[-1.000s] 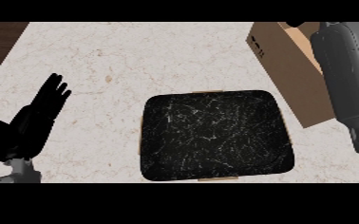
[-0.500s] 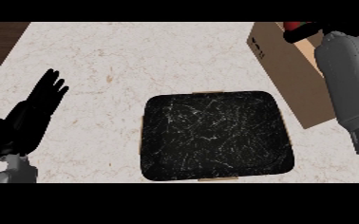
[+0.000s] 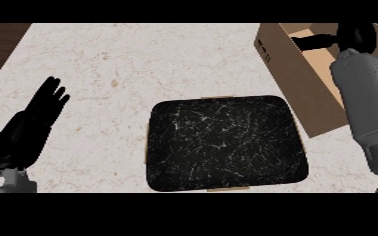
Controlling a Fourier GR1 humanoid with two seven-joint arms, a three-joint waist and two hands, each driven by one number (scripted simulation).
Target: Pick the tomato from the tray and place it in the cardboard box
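Two hands: both in view
Left hand [image 3: 33,122]: held above the bench [image 3: 148,60], fingers straight and open
Right hand [image 3: 354,36]: over the box [image 3: 295,75], fingers' state unclear
Tomato: not visible
Tray [image 3: 225,142]: between the hands, beside the box

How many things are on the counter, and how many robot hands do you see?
Tray: 1
Cardboard box: 1
Robot hands: 2, the left robot hand and the right robot hand
Tomato: 0 in view
Total: 4
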